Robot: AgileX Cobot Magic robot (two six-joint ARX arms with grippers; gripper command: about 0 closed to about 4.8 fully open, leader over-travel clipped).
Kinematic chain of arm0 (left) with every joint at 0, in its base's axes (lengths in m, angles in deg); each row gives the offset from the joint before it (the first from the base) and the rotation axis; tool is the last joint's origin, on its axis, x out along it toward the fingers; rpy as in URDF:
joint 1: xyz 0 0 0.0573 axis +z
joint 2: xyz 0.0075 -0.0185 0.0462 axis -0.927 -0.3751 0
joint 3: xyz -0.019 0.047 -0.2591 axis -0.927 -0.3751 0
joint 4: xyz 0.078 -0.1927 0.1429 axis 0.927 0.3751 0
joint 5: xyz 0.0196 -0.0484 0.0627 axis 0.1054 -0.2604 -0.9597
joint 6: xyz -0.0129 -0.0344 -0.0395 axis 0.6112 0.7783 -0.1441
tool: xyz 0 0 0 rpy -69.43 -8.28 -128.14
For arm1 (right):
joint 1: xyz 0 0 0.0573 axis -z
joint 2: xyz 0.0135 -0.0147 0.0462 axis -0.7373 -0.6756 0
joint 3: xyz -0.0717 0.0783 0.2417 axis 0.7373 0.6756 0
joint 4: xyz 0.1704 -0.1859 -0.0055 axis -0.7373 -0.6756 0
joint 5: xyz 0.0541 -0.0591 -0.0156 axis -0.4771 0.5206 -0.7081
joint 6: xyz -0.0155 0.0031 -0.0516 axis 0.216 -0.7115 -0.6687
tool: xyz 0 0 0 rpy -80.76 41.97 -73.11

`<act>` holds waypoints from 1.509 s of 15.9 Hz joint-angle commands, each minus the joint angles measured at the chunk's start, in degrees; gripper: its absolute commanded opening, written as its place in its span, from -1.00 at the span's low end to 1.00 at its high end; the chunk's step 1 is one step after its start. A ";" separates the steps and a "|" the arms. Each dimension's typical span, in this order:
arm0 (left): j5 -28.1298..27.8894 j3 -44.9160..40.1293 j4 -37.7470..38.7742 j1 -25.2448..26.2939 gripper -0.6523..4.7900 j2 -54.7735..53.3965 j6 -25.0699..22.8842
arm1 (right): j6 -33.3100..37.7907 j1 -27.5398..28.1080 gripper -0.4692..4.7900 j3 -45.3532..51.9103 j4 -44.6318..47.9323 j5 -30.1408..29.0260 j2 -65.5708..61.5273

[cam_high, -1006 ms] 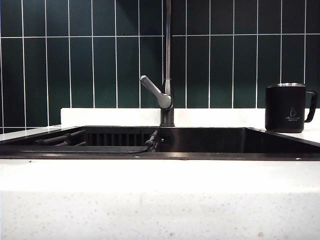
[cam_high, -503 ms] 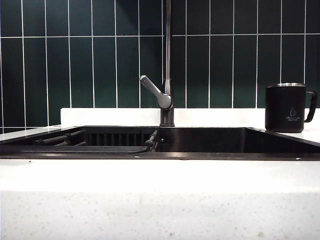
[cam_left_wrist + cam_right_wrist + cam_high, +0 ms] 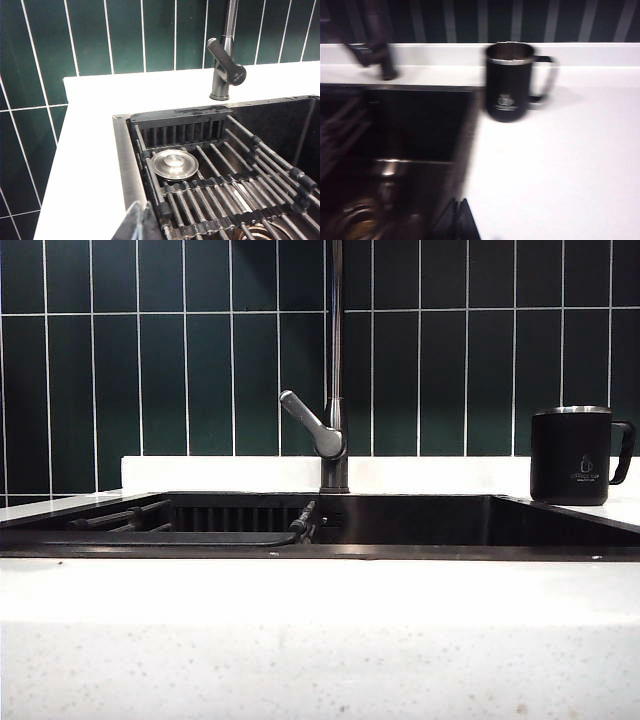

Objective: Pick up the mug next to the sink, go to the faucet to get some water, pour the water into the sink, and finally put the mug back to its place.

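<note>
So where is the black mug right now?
In the exterior view, the mug stands upright on the white countertop at the far right, beside the sink, well to the right of the faucet.

- A white speckled countertop (image 3: pixel 320 630) spreads out in front of me.
- Dark green wall tiles (image 3: pixel 190 370) with pale grout rise behind the countertop.
- A round steel drain cover (image 3: pixel 174 164) lies below the countertop's level, close to its corner.
</note>
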 commanded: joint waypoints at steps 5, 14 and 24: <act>0.46 0.17 -0.55 0.02 -0.78 0.00 0.00 | -1.95 3.96 -0.82 9.94 14.21 -5.75 0.20; 0.46 0.17 -0.55 0.02 -0.78 0.00 0.00 | -6.23 15.54 -0.82 16.20 30.60 -13.79 0.20; 0.46 0.17 -0.55 0.02 -0.78 0.00 0.00 | -6.21 20.98 -0.82 16.20 30.49 -16.94 0.20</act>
